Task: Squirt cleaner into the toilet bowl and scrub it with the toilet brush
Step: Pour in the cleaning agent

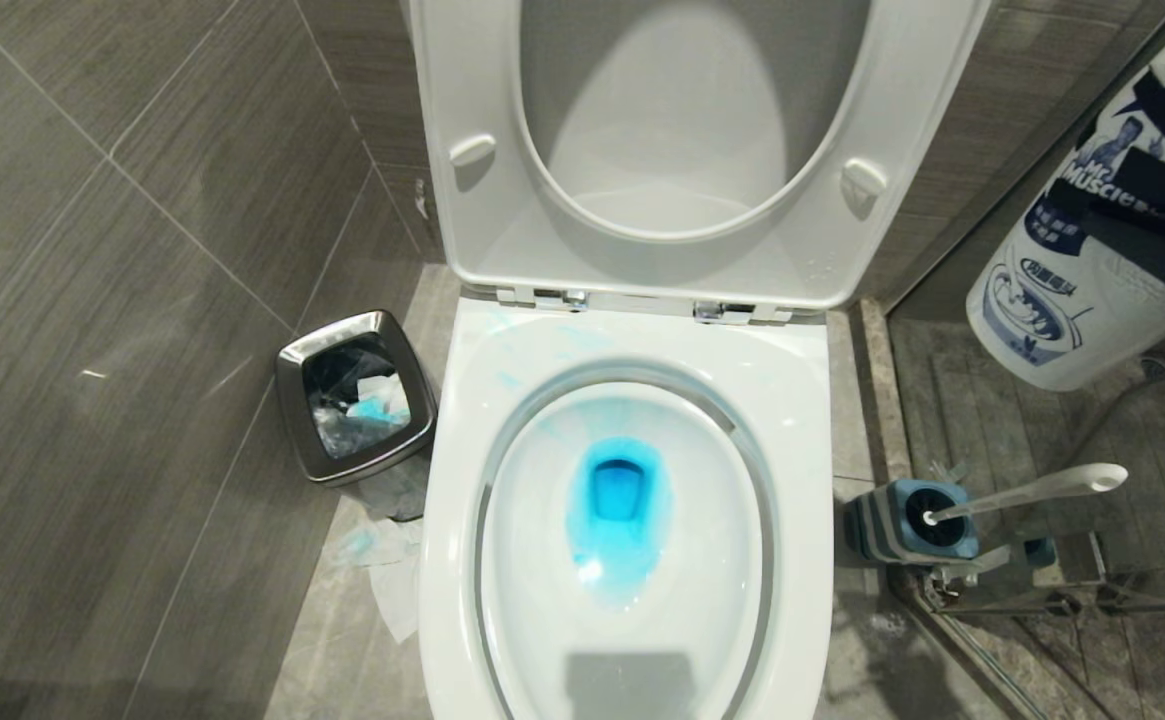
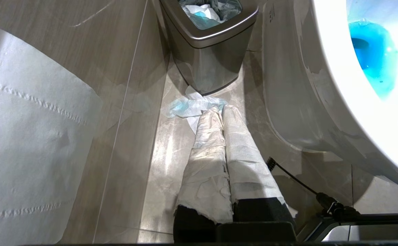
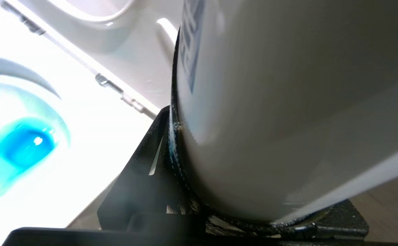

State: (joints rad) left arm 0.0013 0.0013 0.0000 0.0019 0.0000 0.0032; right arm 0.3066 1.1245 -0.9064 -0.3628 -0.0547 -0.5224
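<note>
My right tool (image 3: 199,191) grips the white printed cleaner bottle (image 1: 1092,220) — I'd set it down upright before fetching the white-handled toilet brush (image 1: 1027,492); left tool (image 2: 219,112) closed, empty.

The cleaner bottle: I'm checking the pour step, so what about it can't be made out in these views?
- Cap and nozzle: the cleaner bottle is cut off by the head view's right edge.
- Right gripper: its fingertips are hidden by the bottle filling the right wrist view.
- Remaining contents: opaque white wall.
- Toilet brush head: hidden inside its holder.
</note>
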